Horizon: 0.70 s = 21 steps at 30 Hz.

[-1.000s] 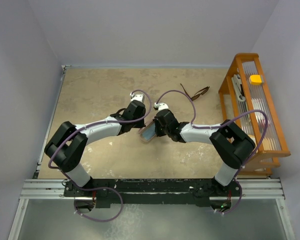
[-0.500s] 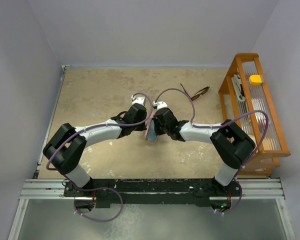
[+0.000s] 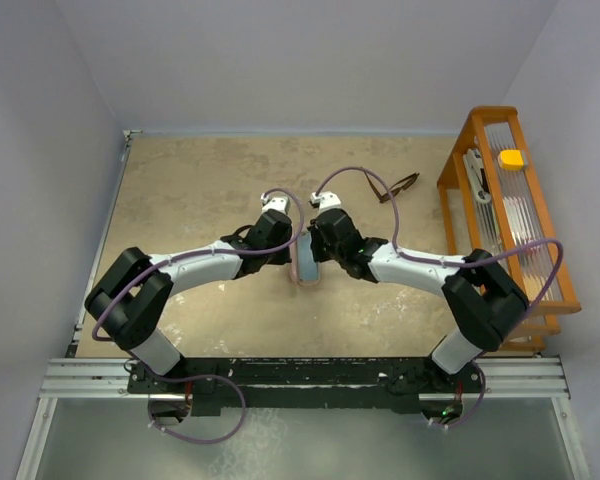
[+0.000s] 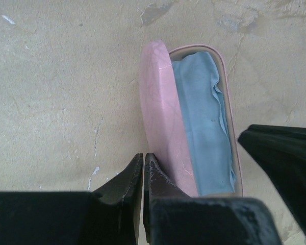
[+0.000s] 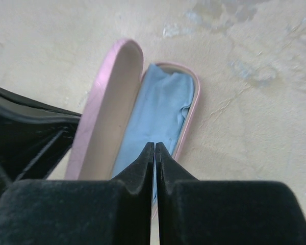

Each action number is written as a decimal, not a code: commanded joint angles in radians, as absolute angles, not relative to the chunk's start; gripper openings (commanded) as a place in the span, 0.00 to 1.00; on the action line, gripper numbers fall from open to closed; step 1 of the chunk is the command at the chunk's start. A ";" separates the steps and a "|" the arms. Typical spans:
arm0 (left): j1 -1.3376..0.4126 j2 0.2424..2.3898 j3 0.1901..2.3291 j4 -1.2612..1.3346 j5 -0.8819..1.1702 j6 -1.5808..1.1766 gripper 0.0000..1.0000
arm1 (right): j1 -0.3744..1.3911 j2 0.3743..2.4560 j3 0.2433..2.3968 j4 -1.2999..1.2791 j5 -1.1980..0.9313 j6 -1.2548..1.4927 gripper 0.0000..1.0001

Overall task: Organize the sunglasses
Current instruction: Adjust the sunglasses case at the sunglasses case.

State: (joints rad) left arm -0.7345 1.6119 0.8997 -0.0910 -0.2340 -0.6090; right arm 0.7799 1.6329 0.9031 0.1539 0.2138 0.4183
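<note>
The sunglasses (image 3: 392, 186), thin and dark-framed, lie on the table at the back right, away from both grippers. A pink case (image 3: 306, 268) lies open in the middle of the table. Its lid (image 4: 160, 122) stands up on edge, and a light blue cloth (image 4: 204, 122) lies in its tray. My left gripper (image 4: 144, 155) is shut, with its tips against the outer side of the lid. My right gripper (image 5: 154, 144) is shut over the cloth (image 5: 160, 112), and nothing shows between its fingers.
An orange wooden rack (image 3: 510, 220) stands at the table's right edge, with a yellow object (image 3: 511, 158) and some tools on it. Grey walls close in the left, back and right sides.
The case has turned from slanted to lying front to back, and its lid now stands up. Both grippers were already at it, and the right one has since risen. The right elbow swung outward.
</note>
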 commanded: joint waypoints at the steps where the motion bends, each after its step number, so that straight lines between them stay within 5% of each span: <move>1: -0.739 1.591 0.900 -0.040 -0.246 -0.611 0.00 | 0.763 1.533 0.921 0.132 0.285 0.394 0.06; 21: -0.737 1.598 0.897 -0.007 -0.235 -0.606 0.00 | 0.464 1.677 1.223 -0.037 0.351 0.268 0.18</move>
State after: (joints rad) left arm -0.7345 1.6119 0.8944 -0.0593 -0.2386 -0.6086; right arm 0.4843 1.6516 1.1160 -0.0048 0.3229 0.3195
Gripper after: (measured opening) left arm 0.002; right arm 0.178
